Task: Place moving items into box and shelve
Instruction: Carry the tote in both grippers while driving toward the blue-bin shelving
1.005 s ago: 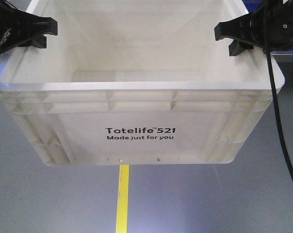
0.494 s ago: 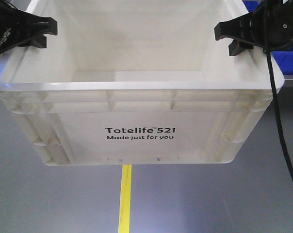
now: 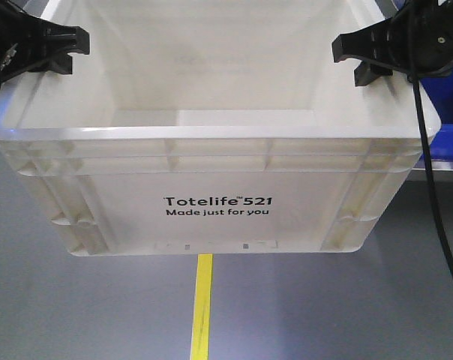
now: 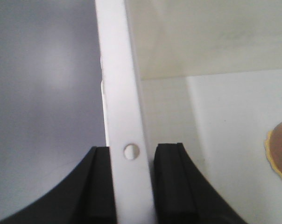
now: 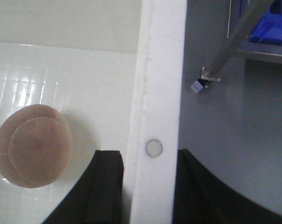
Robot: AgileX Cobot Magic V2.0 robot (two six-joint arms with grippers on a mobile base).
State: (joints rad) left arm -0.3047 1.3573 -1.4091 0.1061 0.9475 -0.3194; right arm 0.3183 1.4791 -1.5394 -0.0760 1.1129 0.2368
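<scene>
Grey floor [image 3: 99,315] lies below the box [image 3: 211,135], which hangs clear of it, carried level by both arms. The left gripper [image 4: 130,156] clamps the left rim: one jaw inside the wall, one outside, set narrow and closed on the plastic. The right gripper [image 5: 149,156] clamps the right rim in the same manner.

Change over the last second: the box and both grippers keep the same place in the front view, while the background shifts. The yellow line [image 3: 202,307] on the floor moves rightward under the box. The blue bin [image 3: 445,112] at upper right grows from a sliver to a broad block. Judgement: the base is travelling or turning toward the shelving with the load held steady.

Contents: a round brownish-pink item [image 5: 31,145] rests inside the box, near the right wall. A tan rounded edge [image 4: 280,149] shows at the border of the left wrist view; which item it is cannot be told.

Status: loading appears done and shelving is the step in hand. A metal post [image 5: 234,37] stands beyond the right rim, so clearance there needs watching.
</scene>
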